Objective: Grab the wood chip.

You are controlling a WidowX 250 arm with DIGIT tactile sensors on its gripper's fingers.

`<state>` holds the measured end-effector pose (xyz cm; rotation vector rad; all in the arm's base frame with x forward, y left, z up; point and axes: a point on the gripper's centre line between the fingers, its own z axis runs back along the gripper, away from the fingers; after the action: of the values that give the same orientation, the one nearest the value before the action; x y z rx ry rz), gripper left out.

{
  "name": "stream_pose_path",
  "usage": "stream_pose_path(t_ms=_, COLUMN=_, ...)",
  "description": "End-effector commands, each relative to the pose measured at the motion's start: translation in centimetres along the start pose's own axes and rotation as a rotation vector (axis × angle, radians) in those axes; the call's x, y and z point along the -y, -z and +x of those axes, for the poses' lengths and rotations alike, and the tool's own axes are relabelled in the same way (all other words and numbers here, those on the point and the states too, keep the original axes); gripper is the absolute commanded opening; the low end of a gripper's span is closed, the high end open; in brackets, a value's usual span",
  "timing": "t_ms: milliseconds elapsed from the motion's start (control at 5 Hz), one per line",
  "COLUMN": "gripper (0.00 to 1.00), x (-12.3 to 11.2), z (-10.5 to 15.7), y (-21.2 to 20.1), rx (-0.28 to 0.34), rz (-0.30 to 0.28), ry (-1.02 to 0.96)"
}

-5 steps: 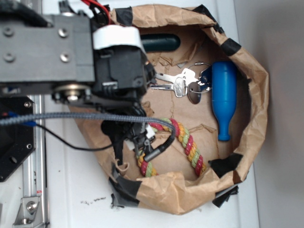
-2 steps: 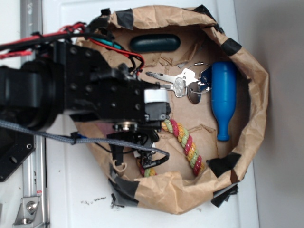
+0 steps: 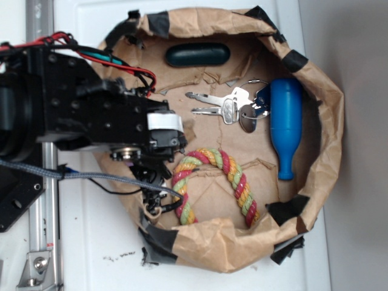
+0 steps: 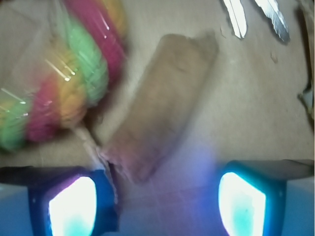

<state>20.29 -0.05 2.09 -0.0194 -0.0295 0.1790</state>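
The wood chip (image 4: 160,105) lies flat on the brown paper (image 4: 256,108), slanting from the upper right down to the lower left, and its lower end reaches between the two glowing fingertips (image 4: 73,206) of the tool (image 4: 157,204), which stand wide apart. The rope ring (image 4: 64,73), blurred, lies just beside the chip's left edge. Two metal key tips (image 4: 235,17) show at the top right.

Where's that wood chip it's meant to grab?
In the wrist view, the wood chip lies on the brown paper just ahead of the open gripper, right of the rope ring. In the exterior view the arm hides part of it.
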Motion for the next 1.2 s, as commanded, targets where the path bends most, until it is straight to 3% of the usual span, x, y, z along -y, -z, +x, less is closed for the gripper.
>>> stream_pose_path(t_ms=0, gripper=1.0, x=1.6, z=0.0, y=-1.4, rx=0.028, rz=-0.018, ry=0.03)
stream_pose_path(t_ms=600, gripper=1.0, x=-0.1, z=3.1, y=-1.7, rx=0.025, rz=0.017, ry=-0.073)
stream_pose_path(t_ms=800, gripper=1.0, x=-2.0, z=3.5, y=-1.4, rx=0.023, rz=0.027, ry=-0.173)
stream_pose_path(t_ms=1000, gripper=1.0, x=-2.3, z=3.3, y=-0.8, rx=0.011, rz=0.049, ry=-0.175)
